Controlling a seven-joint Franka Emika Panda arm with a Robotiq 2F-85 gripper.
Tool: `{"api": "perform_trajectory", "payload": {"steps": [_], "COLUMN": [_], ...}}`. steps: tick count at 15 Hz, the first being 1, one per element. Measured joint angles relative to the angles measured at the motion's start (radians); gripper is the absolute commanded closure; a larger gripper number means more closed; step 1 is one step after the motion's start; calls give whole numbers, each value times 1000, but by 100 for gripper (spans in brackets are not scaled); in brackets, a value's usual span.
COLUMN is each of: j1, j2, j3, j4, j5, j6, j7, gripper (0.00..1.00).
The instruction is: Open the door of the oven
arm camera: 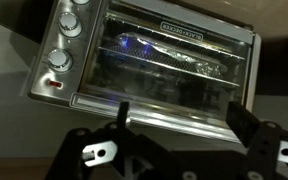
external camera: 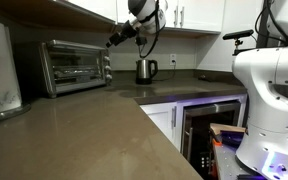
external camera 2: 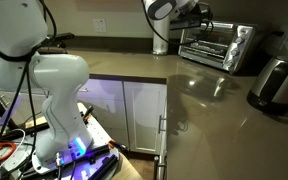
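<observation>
The oven (external camera: 74, 65) is a small steel toaster oven at the back of the counter; it shows in both exterior views (external camera 2: 216, 45). Its glass door (arm camera: 174, 62) looks shut. In the wrist view the picture stands upside down, with the knobs (arm camera: 64, 40) on the left and the bar handle (arm camera: 159, 105) low in the frame. My gripper (arm camera: 182, 115) is open and empty, its two dark fingers apart just in front of the handle. In an exterior view the gripper (external camera: 113, 40) hovers by the oven's upper right corner.
A steel kettle (external camera: 145, 69) stands right of the oven. A built-in black-glass appliance (external camera: 209, 125) sits under the counter. The brown countertop (external camera: 104, 130) runs toward the front. A steel appliance (external camera 2: 276, 82) sits near the oven. My white base (external camera 2: 54, 90) stands beside the cabinets.
</observation>
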Motion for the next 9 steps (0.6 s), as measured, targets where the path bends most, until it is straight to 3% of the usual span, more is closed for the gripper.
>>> {"api": "perform_trajectory", "payload": {"steps": [1,9], "j1": [10,51], "j2": [21,111], "j3": [-7,-21], "j4": [7,74], "j5": [-6,-24], "j6": [-8,9], "j7": [0,-31], "gripper": [29,83]}}
